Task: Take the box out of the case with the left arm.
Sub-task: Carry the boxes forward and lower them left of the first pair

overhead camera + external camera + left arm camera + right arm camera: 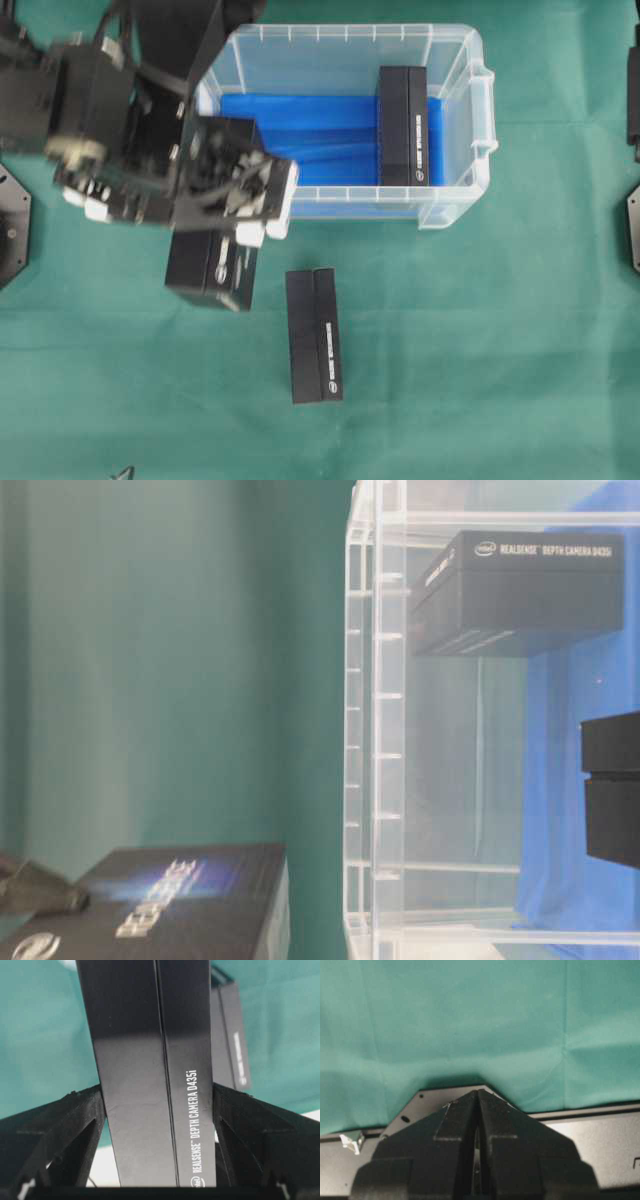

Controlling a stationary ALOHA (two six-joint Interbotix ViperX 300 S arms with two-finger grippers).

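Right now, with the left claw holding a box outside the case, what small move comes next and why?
Probably lower the held box to the green cloth and open the left claw: it is already outside the case, clamped between both fingers, beside another box.

Black boxes (313,335) with white lettering, blue-lined clear case (455,205), green cloth (480,350).

Clear case (365,730) with black box (520,590) inside; another black box (170,905) outside, lower left.
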